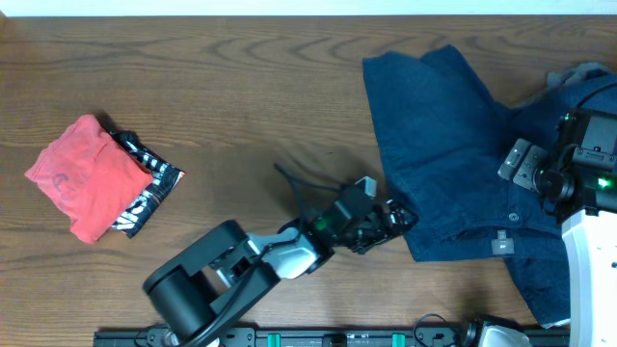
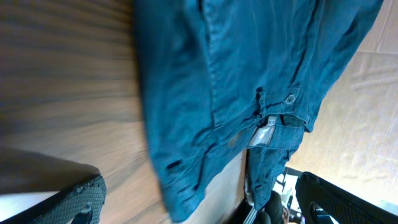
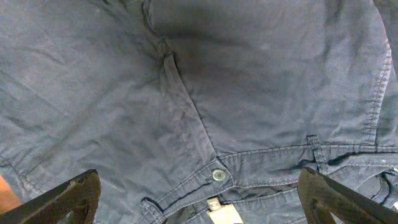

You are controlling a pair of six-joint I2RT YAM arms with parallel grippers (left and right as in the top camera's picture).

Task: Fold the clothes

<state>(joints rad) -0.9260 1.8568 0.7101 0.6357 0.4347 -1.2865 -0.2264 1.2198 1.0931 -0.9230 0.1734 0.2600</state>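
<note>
Gaping wide, left end effector and right end effector hang empty at navy trousers.

Overhead, the right arm hides the 3 o'clock side of the navy trousers, the frame edge cuts the grey piece at 2 o'clock, the red garment covers most of the patterned piece, and the waistband label is unreadably small.
</note>
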